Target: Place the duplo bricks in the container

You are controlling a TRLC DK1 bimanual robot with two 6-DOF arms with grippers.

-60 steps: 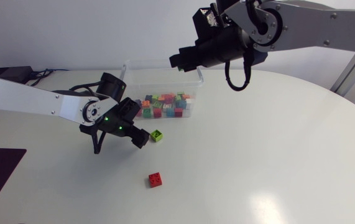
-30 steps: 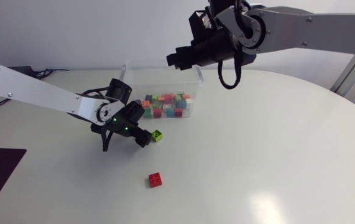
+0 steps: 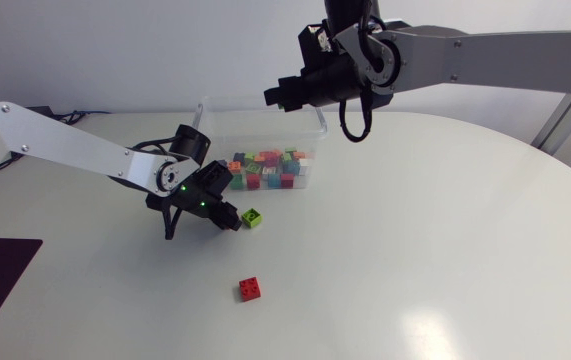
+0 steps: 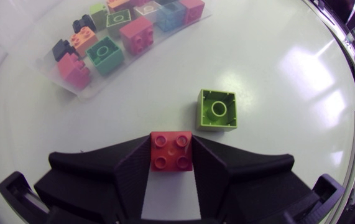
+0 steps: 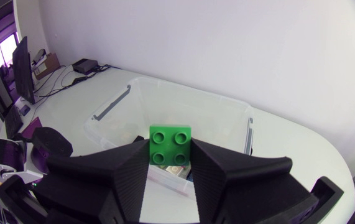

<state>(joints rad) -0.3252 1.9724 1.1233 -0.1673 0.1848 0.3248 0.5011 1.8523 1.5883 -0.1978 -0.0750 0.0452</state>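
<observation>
left gripper — nearer lime brick | right gripper — shifted left

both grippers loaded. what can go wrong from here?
1. The right gripper holds its green brick near the container edge; released here, it might bounce out.
2. The left gripper, shut on a red brick, sits beside the lime brick and could shove it away.
3. If both arms go to the container together, they might clash.

Silver-grey arms with black joints and looped cables — matte black, wedge-fingered end effectors.
</observation>
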